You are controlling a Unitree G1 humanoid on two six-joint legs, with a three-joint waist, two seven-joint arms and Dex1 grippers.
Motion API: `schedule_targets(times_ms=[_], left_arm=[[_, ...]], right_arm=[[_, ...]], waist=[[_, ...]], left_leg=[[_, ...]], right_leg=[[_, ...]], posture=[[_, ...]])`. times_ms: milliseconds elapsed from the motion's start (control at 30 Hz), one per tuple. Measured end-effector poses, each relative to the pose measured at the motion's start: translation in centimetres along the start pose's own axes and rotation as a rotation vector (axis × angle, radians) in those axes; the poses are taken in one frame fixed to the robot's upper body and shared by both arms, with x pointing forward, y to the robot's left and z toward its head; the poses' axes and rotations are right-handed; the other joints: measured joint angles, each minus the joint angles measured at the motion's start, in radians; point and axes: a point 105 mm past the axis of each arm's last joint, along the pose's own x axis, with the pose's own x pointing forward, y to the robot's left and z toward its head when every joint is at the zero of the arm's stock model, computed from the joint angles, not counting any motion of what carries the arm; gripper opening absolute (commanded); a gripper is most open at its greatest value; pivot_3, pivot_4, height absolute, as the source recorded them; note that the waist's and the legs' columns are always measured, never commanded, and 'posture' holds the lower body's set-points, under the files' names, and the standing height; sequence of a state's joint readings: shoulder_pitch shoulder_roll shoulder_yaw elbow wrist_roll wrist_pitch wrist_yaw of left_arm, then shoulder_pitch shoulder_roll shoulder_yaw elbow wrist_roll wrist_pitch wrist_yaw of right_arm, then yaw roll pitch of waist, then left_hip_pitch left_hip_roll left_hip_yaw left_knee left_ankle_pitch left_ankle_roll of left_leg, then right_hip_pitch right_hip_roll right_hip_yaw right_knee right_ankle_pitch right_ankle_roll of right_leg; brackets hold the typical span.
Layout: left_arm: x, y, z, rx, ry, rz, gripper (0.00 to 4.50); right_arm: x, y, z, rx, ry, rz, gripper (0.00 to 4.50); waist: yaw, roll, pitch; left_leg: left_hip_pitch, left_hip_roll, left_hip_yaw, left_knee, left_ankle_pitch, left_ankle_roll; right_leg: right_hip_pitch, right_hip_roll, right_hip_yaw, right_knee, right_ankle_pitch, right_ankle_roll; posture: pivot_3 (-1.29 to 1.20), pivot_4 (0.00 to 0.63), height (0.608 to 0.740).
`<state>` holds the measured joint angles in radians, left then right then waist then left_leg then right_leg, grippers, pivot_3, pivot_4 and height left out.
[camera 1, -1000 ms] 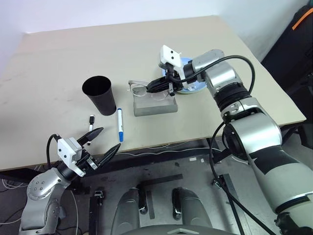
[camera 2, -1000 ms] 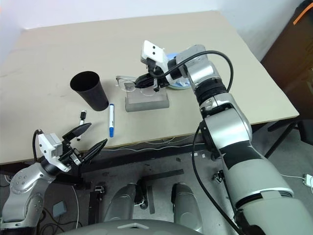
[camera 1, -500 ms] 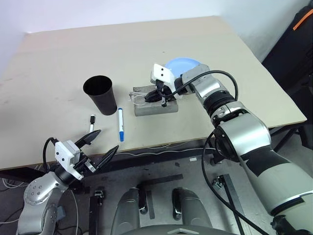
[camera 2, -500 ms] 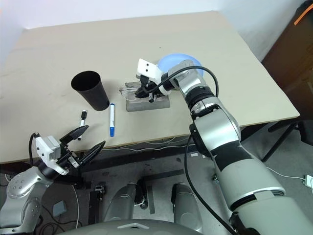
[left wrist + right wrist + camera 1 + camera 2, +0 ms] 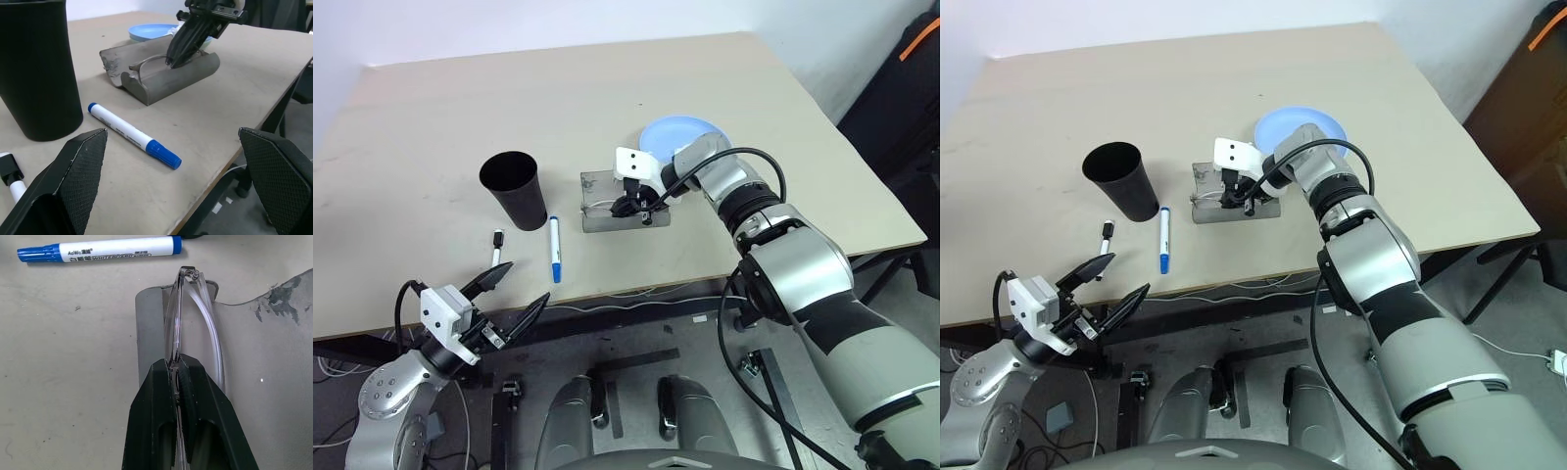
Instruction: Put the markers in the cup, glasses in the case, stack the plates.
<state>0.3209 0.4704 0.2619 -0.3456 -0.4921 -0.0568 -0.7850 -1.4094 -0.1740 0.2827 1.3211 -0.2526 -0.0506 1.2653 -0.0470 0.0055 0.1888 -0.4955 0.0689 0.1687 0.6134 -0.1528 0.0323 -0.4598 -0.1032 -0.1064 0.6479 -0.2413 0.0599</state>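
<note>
R gripper [image 5: 175, 374] has its fingers [image 5: 152, 396] clamped on the glasses [image 5: 195, 328], pinching the clear frame near the middle. Glasses sit low inside the open case [image 5: 625, 217], folded, one end just at the case's end wall nearest the blue-cap marker. Whether they rest on the case lining or hang just above it: can't tell. Case is grey, lid flat open behind it, w/ a worn patch on the lid. It lies roughly mid-table, closer to the near edge than the far one.

Light blue plate [image 5: 683, 132] sits just beyond the case, toward the far R side, close to the R arm's wrist. The green plate can't be made out.

Black cup [image 5: 517, 190] stands upright, to the L of the case, apart from it. Blue-cap marker [image 5: 553, 249] lies flat between cup and case, near the cup's base, cap end toward the near edge. Short black-cap marker [image 5: 496, 247] lies flat just L of it, near the cup's foot, close to the near edge. Both markers are outside the cup, not touching each other.

L gripper [image 5: 512, 297] hangs off the table past the near edge, toward the near L corner, below the short marker. Its fingers [image 5: 73, 181] are spread wide apart, w/ nothing between them, touching nothing.
</note>
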Motion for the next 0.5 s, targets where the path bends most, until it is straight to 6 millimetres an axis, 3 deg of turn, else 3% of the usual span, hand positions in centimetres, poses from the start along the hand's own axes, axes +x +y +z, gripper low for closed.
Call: schedule_targets(times_ms=[500], left_arm=[[0.10, -0.17, 0.40, 0.010, -0.011, -0.011, 4.50]], right_arm=[[-0.39, 0.75, -0.26, 0.068, 0.052, 0.090, 0.03]], waist=[[0.001, 0.000, -0.001]], left_leg=[[0.000, 0.000, 0.000, 0.000, 0.000, 0.000]], right_leg=[[0.000, 0.000, 0.000, 0.000, 0.000, 0.000]], posture=[[0.00, 0.150, 0.727]])
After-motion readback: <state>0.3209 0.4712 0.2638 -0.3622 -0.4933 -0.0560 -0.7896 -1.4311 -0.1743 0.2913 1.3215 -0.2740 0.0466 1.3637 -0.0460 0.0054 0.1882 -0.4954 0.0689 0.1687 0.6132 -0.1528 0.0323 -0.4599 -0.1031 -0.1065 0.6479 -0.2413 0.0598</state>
